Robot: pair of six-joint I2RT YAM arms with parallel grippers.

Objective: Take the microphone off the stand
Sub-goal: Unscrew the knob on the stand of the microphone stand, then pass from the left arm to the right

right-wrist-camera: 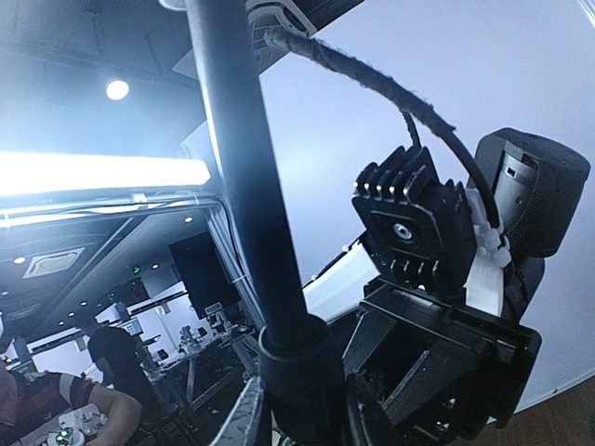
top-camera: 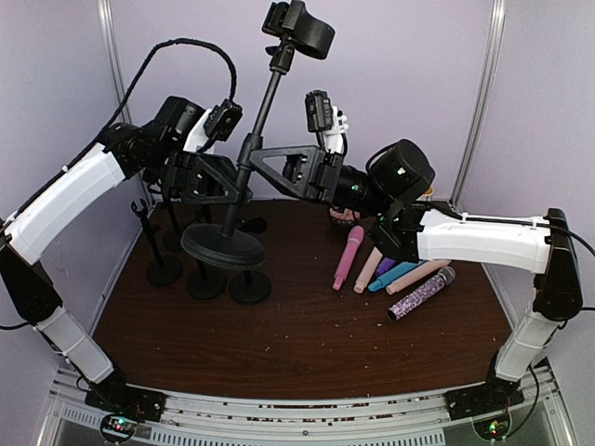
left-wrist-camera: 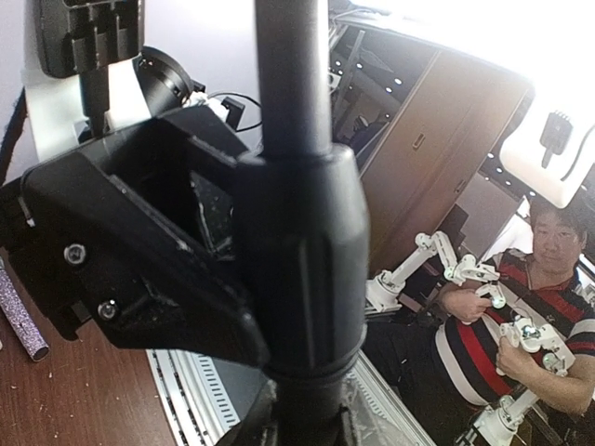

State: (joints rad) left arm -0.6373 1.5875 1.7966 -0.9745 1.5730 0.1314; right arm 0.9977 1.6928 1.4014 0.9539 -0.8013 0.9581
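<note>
The black microphone stand (top-camera: 265, 102) hangs tilted above the table, its round base (top-camera: 223, 246) off the surface. The clip (top-camera: 302, 28) at its top shows no microphone in it. My left gripper (top-camera: 234, 181) is shut on the pole's thick collar (left-wrist-camera: 297, 251) from the left. My right gripper (top-camera: 258, 165) is shut on the same pole (right-wrist-camera: 242, 167) from the right, just above the left one. Several microphones lie on the table at the right, among them a pink one (top-camera: 349, 257) and a glittery purple one (top-camera: 420, 295).
Several smaller black stands (top-camera: 209, 279) stand on the brown table at the left, below the lifted base. A black cable (top-camera: 186, 46) loops above the left arm. Metal frame posts (top-camera: 483, 93) flank the purple back wall.
</note>
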